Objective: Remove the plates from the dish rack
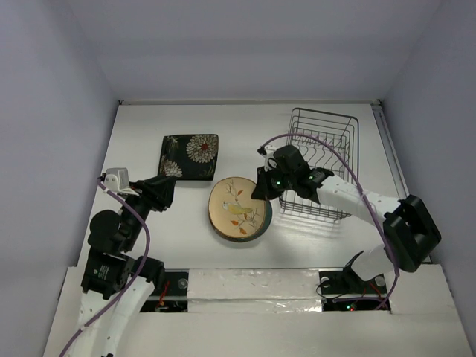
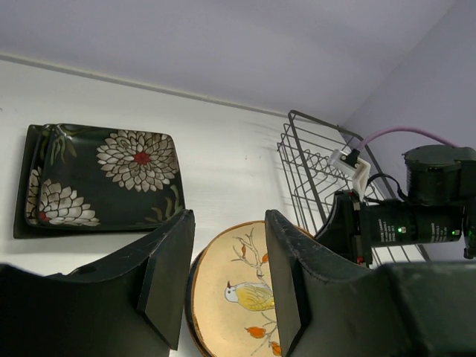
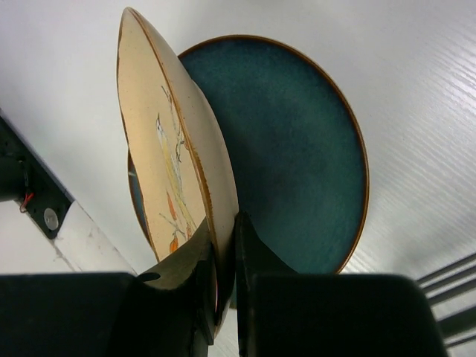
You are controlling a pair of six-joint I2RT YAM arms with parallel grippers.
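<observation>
Item, right gripper (image 3: 227,256): jaws narrow, pinched on the near rim of the round cream plate (image 3: 175,149), which stands tilted up from the fingers with its bird-and-branch face turned to their left. Item, round teal plate (image 3: 297,141): flat on the white table (image 3: 416,59), just beyond and to the right of those fingers, directly under the cream plate. Item, left gripper (image 2: 227,275): fingers (image 2: 167,275) half apart with nothing between them, hanging over the table; the cream plate lies just ahead of them, the right gripper ahead to their right. Item, square plates (image 2: 104,175): two, stacked flower-faces up, ahead and to the left of the left fingers, well apart from the rack. Item, dish rack (image 1: 320,149): farthest off, behind the right fingers; the overhead view shows no plate among its wires. Status, as a judgement: all four plates look to be out of the rack, three already down; what remains is to lay the cream plate on the teal one and let go. View notes: only the right wrist camera shows the teal plate's face and the pinch on the rim; overhead it is almost wholly hidden beneath the cream plate. Only the left wrist camera shows that the square plates are two.
</observation>
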